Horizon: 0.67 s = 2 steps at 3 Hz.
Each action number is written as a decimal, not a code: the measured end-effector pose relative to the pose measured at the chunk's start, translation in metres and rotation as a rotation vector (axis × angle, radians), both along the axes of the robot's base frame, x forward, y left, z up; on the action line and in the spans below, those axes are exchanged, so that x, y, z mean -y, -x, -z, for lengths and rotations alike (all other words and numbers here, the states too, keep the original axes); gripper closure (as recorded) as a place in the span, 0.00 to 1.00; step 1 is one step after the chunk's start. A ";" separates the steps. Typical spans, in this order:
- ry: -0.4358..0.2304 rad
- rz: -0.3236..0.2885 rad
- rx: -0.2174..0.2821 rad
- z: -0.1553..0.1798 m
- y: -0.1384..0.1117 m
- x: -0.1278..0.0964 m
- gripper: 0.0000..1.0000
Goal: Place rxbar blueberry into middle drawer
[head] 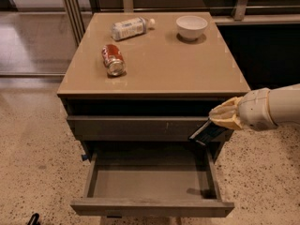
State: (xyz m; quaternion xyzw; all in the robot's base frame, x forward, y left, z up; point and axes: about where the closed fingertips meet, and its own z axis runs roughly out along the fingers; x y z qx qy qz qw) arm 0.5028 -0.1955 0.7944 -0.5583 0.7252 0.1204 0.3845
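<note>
My gripper (224, 117) comes in from the right, at the right end of the cabinet front. It is shut on the rxbar blueberry (207, 132), a dark flat bar that hangs tilted down to the left from the pale fingers. The bar is above the right rear part of the middle drawer (150, 179), which is pulled out wide with its grey tray interior bare. The bar's shadow falls on the drawer floor at the right.
On the tan cabinet top (187, 64) lie a red soda can (113, 59) on its side, a plastic bottle (130, 28) on its side and a white bowl (191, 27). A shut drawer front (136, 128) is above the open drawer. Speckled floor surrounds the cabinet.
</note>
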 end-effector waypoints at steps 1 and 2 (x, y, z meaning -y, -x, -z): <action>0.009 0.043 -0.094 0.066 -0.021 0.028 1.00; 0.008 0.043 -0.095 0.066 -0.021 0.028 1.00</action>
